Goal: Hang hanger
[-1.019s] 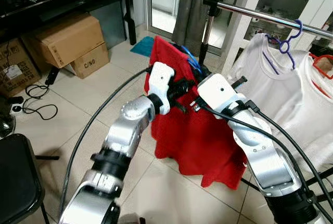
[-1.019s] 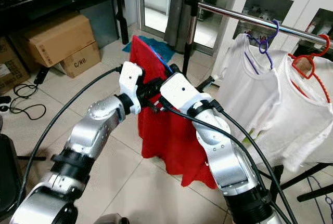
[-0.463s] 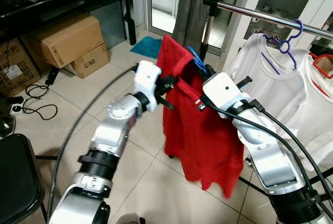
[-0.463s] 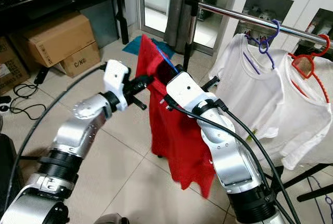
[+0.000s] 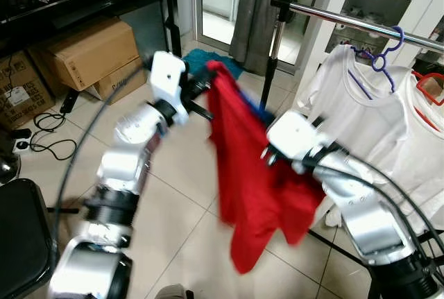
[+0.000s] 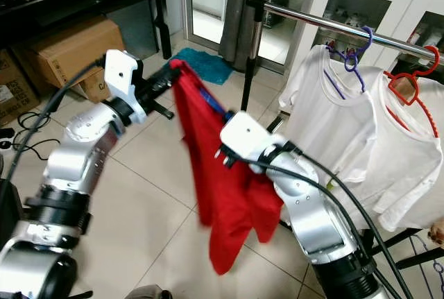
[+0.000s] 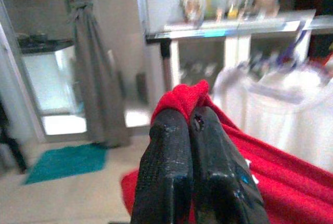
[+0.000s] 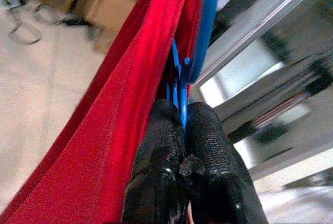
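Fingers [image 8: 161,146] of the right gripper [image 8: 183,130] are clamped on the blue hanger [image 8: 205,21] inside the red shirt [image 5: 246,181]; the left gripper [image 7: 191,125] pinches a bunched corner of the shirt, holding it up. The garment hangs between both arms, below and to the left of the clothes rail [image 5: 361,25]. The rail lies up and rightward from the right gripper, the nearer arm, beside the white shirts [image 5: 368,118].
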Motion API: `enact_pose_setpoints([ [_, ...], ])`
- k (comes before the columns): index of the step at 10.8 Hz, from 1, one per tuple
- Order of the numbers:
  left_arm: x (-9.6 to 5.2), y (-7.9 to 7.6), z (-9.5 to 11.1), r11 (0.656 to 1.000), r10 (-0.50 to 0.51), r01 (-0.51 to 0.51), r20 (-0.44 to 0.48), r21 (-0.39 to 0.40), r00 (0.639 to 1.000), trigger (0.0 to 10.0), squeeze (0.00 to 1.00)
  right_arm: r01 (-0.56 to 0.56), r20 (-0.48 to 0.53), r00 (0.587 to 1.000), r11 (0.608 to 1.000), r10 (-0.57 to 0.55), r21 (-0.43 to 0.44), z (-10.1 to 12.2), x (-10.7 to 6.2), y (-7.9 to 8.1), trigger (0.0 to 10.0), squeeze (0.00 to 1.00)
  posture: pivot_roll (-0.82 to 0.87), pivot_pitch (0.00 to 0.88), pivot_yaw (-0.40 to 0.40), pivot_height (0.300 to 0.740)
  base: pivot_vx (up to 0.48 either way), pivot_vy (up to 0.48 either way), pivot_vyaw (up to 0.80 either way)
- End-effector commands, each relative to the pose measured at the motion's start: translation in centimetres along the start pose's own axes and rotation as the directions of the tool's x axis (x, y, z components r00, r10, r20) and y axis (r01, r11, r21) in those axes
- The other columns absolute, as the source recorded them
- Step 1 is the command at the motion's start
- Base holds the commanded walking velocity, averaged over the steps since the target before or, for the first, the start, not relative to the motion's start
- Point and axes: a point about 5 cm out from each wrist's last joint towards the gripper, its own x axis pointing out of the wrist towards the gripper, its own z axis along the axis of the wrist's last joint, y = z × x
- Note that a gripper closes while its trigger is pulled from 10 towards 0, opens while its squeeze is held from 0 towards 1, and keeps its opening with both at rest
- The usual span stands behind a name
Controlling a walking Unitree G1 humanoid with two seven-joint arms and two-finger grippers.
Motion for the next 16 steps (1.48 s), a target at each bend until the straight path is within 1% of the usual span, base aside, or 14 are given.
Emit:
enact_pose_setpoints([
  [1, 0.2, -0.1, 0.0, 0.990, -0.025, 0.032, -0.052, 0.138, 0.998, 0.0, 0.00, -0.061, -0.078, 0.995, 0.995, 0.068, 0.078, -0.2, -0.3, 0.0, 0.0, 0.00, 0.00, 0.000, 0.008, 0.740, 0.000, 0.000, 0.00],
  [2, 0.3, -0.4, -0.2, 0.987, -0.035, 0.046, -0.070, 0.157, 0.997, 0.0, 0.00, -0.093, -0.115, 0.988, 0.988, 0.107, 0.120, -0.2, -0.4, 0.2, 0.0, 0.00, 0.00, 0.000, 0.008, 0.740, 0.000, 0.000, 0.00],
  [3, 0.5, -0.7, -0.4, 0.986, -0.034, 0.046, -0.075, 0.161, 0.997, 0.0, 0.00, -0.111, -0.148, 0.981, 0.988, 0.127, 0.112, -0.2, -0.4, 0.1, 0.0, 0.00, 0.00, 0.000, 0.007, 0.740, 0.000, 0.000, 0.00],
  [4, 0.3, 0.3, -0.7, 0.983, 0.042, -0.025, -0.093, 0.181, 0.995, 0.0, 0.00, -0.073, -0.139, 0.986, 0.990, 0.090, 0.124, -0.4, -0.7, -0.7, 0.0, 0.00, 0.00, 0.000, 0.009, 0.740, 0.000, 0.000, 0.00],
  [5, 0.1, 1.4, -0.7, 0.974, 0.101, -0.078, -0.096, 0.211, 0.990, 0.0, 0.00, -0.070, -0.144, 0.985, 0.986, 0.092, 0.149, -0.7, -1.1, -1.1, 0.0, 0.00, 0.00, 0.000, 0.010, 0.740, 0.000, 0.000, 0.00],
  [6, -0.2, 2.2, -0.5, 0.972, 0.110, -0.089, -0.087, 0.219, 0.990, 0.0, 0.00, -0.075, -0.113, 0.989, 0.976, 0.100, 0.203, -0.8, -1.6, -1.4, 0.0, 0.00, 0.00, 0.000, 0.012, 0.740, 0.000, 0.000, 0.00],
  [7, -0.5, 2.5, -1.0, 0.960, 0.091, -0.053, -0.126, 0.275, 0.988, 0.0, 0.00, -0.006, -0.034, 0.999, 0.951, 0.017, 0.308, -0.2, -1.6, -2.5, 0.0, 0.00, 0.00, 0.000, 0.016, 0.740, 0.000, 0.000, 0.00],
  [8, -0.9, 3.4, -1.3, 0.946, 0.151, -0.104, -0.131, 0.307, 0.980, 0.0, 0.00, 0.011, 0.017, 1.000, 0.932, -0.018, 0.362, -0.3, -2.2, -3.2, 0.0, 0.00, -0.01, 0.000, 0.017, 0.740, 0.000, 0.000, 0.00],
  [10, -1.1, 5.0, -0.4, 0.926, 0.228, -0.191, -0.081, 0.325, 0.970, 0.0, 0.00, -0.094, -0.104, 0.987, 0.962, 0.124, 0.257, -2.5, -3.3, -2.0, 0.0, 0.00, 0.00, 0.000, 0.017, 0.740, 0.000, 0.000, 0.00],
  [11, -1.2, 5.7, 0.2, 0.917, 0.249, -0.216, -0.058, 0.336, 0.967, 0.0, 0.00, -0.155, -0.211, 0.959, 0.974, 0.189, 0.168, -4.1, -3.9, -1.4, 0.0, 0.00, 0.00, 0.000, 0.016, 0.740, 0.000, 0.000, 0.00],
  [12, -1.0, 5.8, 0.4, 0.920, 0.228, -0.196, -0.054, 0.340, 0.972, 0.0, 0.00, -0.190, -0.242, 0.946, 0.973, 0.216, 0.129, -4.8, -4.2, -1.0, 0.0, 0.00, 0.00, 0.000, 0.018, 0.740, 0.000, 0.000, 0.00],
  [14, -0.7, 5.5, 0.2, 0.920, 0.217, -0.187, -0.052, 0.345, 0.975, 0.0, 0.00, -0.183, -0.239, 0.949, 0.978, 0.203, 0.104, -4.6, -4.3, -1.2, 0.0, 0.00, 0.00, 0.000, 0.021, 0.740, 0.000, 0.000, 0.00],
  [15, -0.5, 5.5, 0.4, 0.917, 0.220, -0.194, -0.035, 0.349, 0.975, 0.0, 0.00, -0.171, -0.220, 0.956, 0.978, 0.194, 0.119, -4.4, -4.2, -1.2, 0.0, 0.00, 0.00, 0.000, 0.022, 0.740, 0.000, 0.000, 0.00],
  [16, -0.4, 5.3, 0.5, 0.922, 0.186, -0.162, -0.036, 0.351, 0.982, 0.0, 0.00, -0.085, -0.122, 0.985, 0.966, 0.118, 0.246, -3.5, -3.9, -1.6, 0.0, 0.00, 0.00, 0.000, 0.021, 0.740, 0.000, 0.000, 0.00],
])
